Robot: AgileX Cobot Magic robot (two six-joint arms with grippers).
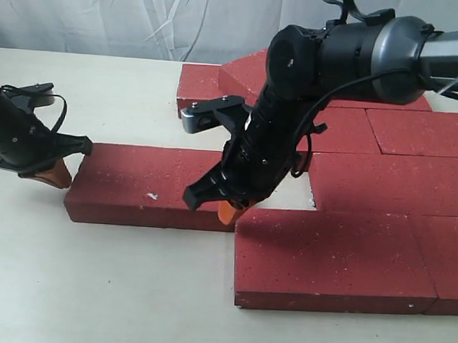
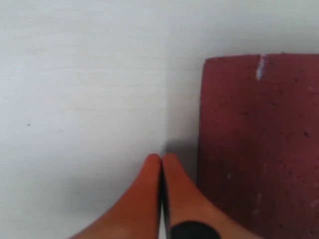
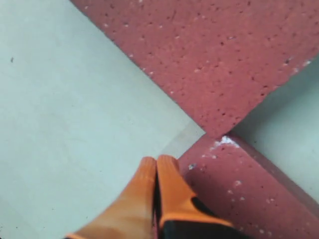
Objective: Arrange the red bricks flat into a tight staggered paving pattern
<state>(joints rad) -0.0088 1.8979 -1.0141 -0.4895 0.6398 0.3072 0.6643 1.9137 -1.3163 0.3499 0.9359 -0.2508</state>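
Several red bricks lie flat on the right half of the table. One long brick [image 1: 151,187] with a small white chip sticks out to the left of the group. My left gripper [image 1: 60,178] is shut and empty, its orange fingertips [image 2: 172,167] down on the table just beside this brick's left end [image 2: 259,149]. My right gripper [image 1: 228,211] is shut and empty, tips low where that brick meets the front brick [image 1: 332,257]. In the right wrist view the gripper [image 3: 157,160] rests beside a chipped brick corner [image 3: 249,199], with another brick [image 3: 214,59] beyond.
A small gap of bare table [image 1: 293,192] shows between the long brick and the brick to its right [image 1: 382,183]. More bricks form rows at the back right [image 1: 415,131]. The pale tabletop [image 1: 92,287] stretches to the left and front. A white curtain hangs behind.
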